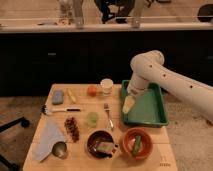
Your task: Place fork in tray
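Our white arm (165,80) comes in from the right, elbow bent high, forearm angled down and left. Our gripper (128,105) hangs at its tip, pointing downward, jaws spread, holding nothing.
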Tool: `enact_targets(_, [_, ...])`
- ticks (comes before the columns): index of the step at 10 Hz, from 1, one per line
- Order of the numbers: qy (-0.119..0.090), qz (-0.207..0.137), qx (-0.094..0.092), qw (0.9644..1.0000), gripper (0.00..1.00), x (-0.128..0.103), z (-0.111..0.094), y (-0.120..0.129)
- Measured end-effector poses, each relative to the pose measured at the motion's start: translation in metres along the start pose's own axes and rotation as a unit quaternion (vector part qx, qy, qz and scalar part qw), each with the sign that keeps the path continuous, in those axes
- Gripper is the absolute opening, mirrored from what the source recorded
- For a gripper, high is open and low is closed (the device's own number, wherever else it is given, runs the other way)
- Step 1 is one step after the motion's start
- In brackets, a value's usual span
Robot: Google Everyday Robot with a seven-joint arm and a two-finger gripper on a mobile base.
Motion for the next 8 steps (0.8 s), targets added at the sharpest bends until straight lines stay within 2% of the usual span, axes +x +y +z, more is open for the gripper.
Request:
enact_targets(2, [0.001,0.063,-0.003,0.998,0.8,-0.0034,0.0067,0.0068])
enact_targets(3, [0.002,0.079,-0.01,0.9969,0.8,-0.003,0.0115,0.0091])
enact_targets(8, [0.001,0.082,-0.012,0.9966,0.8,-0.0042,0.013,0.0104])
